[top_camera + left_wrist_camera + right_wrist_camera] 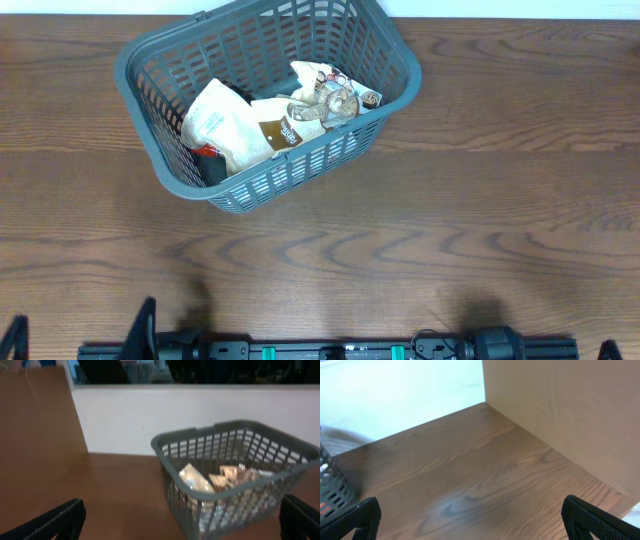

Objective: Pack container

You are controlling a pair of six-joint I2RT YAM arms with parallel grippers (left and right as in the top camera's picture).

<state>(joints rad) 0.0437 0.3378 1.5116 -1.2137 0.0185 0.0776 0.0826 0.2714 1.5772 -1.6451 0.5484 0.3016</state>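
The container, a dark grey slotted basket [400, 52], stands at the far middle-left of the wooden table, turned at an angle. Several snack packets lie in it: a white pouch [222, 122], a brown-and-white packet [278, 128] and a clear crinkled packet [330, 98]. It also shows in the left wrist view [172, 460], to the right and ahead of my left gripper [182, 522], which is open and empty. My right gripper [470, 520] is open and empty over bare wood. A corner of the basket [332, 487] shows at its left edge.
Both arms sit at the near table edge, along a black rail [330, 350]. A white wall [120, 420] runs behind the table. A tan panel [570, 410] stands on the right side.
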